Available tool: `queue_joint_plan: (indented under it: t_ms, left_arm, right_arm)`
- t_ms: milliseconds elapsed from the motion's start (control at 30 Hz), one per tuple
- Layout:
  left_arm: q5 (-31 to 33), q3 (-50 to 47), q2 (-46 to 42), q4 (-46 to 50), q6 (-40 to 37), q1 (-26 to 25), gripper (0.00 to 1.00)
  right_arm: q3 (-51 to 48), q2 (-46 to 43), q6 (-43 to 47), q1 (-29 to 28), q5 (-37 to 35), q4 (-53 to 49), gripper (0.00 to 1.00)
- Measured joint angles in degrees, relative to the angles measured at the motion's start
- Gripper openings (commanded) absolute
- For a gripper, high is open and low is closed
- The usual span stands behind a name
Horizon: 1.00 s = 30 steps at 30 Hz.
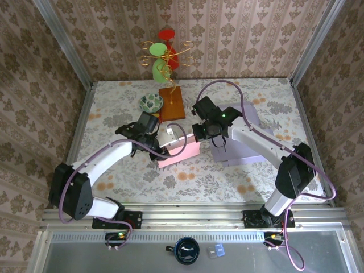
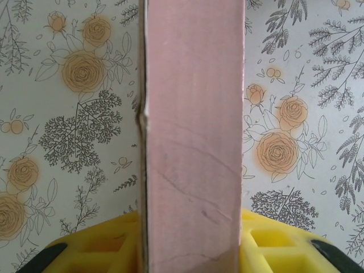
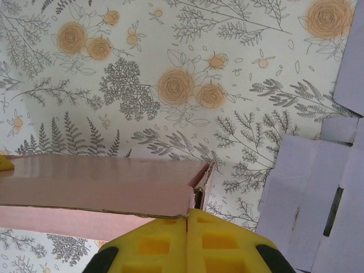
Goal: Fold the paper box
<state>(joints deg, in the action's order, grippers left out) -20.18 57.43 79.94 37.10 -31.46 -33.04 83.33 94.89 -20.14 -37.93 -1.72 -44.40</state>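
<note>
Pink cardboard box [image 1: 181,152] lies mid-way across the floral table [image 1: 227,182], between my two grippers.
My left gripper [image 2: 190,242] clamps its yellow pads on either side of the box's narrow panel. My right gripper [image 3: 187,230] has its pads pressed together, tips at the box's open corner, near a lavender cardboard box [image 3: 318,187].

We count two arms, the left [image 1: 108,156] and the right [image 1: 256,139], and two grippers, the left [image 1: 161,138] and the right [image 3: 187,239]. We count two boxes, one pink box [image 1: 181,152] and one lilac box [image 1: 234,156]. On the table [image 1: 114,114] there is also one bowl [image 1: 151,102], one wooden block [image 1: 172,103] and one wire ornament [image 1: 165,57], and below its near edge one mug [image 1: 186,250].
</note>
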Motion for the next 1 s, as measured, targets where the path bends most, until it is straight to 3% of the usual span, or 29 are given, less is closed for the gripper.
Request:
queue_joint_plan:
  t_ms: [267, 433, 667, 1000]
  left_arm:
    - [0.61, 0.0, 0.7, -0.02, 0.0, -0.68, 0.36]
    - [0.68, 0.09, 0.72, -0.02, 0.7, -0.63, 0.38]
    - [0.5, 0.09, 0.74, -0.13, 3.19, -0.63, 0.47]
    - [0.9, -2.95, -7.02, -4.52, 9.05, 0.63, 0.62]
  right_arm:
    - [-0.22, 0.11, -0.26, 0.0, -0.5, -0.79, 0.0]
    - [-4.85, -1.36, 0.33, -0.33, -1.33, 4.37, 0.0]
    - [-14.1, -7.06, 0.83, -1.18, -3.23, 13.66, 0.0]
    - [-14.4, -6.99, -0.74, -3.15, -8.07, 15.08, 0.0]
